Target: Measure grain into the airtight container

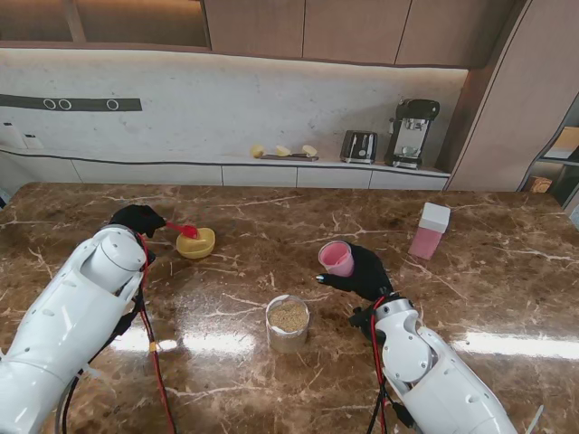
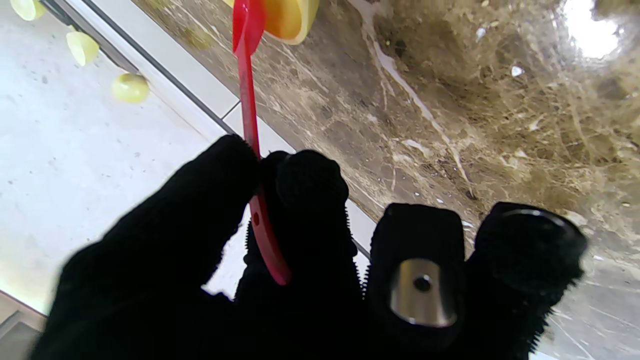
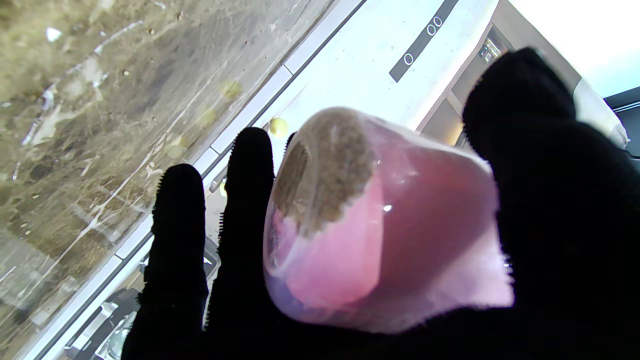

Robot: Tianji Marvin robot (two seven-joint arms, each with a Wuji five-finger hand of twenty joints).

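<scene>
Your left hand pinches the red spoon over the yellow bowl, your right hand grips the pink cup at two o'clock of the grain-filled container, so measuring looks underway.

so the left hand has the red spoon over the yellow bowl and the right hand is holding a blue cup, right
Not quite: the cup in the right hand is pink, as the stand view and right wrist view show. The left hand does hold the red spoon over the yellow bowl.

Looks like a home kitchen: marble countertop, wooden cabinets, toaster and coffee machine along the back wall.
</scene>
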